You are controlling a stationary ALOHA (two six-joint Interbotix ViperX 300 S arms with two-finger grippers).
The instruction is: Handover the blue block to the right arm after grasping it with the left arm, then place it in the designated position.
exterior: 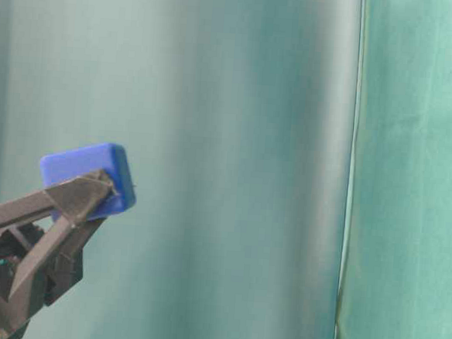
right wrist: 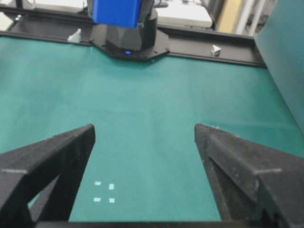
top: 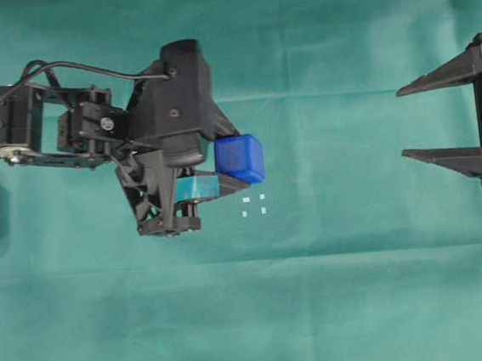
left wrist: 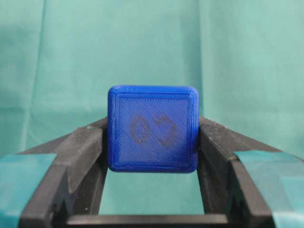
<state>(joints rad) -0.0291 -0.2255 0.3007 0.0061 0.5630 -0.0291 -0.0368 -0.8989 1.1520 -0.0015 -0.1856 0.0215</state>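
The blue block (top: pixel 240 157) is pinched between the fingers of my left gripper (top: pixel 232 156), lifted off the green cloth. In the left wrist view the blue block (left wrist: pixel 153 128) fills the gap between the black fingers (left wrist: pixel 85 142), its marked face toward the camera. From table level the blue block (exterior: pixel 90 175) sits at the tip of the left gripper (exterior: pixel 92 195). My right gripper (top: pixel 402 122) waits open at the right edge, empty. The designated position (top: pixel 254 205), four white marks, lies just below and right of the block. Through the open right gripper (right wrist: pixel 145 130) I see the designated position (right wrist: pixel 104 192) and the blue block (right wrist: pixel 116 12) far off.
Green cloth (top: pixel 320 292) covers the whole table. A dark frame rail (right wrist: pixel 199 50) and the left arm's base (right wrist: pixel 130 42) stand at the far side in the right wrist view. A green curtain (exterior: pixel 236 139) hangs behind the table-level scene.
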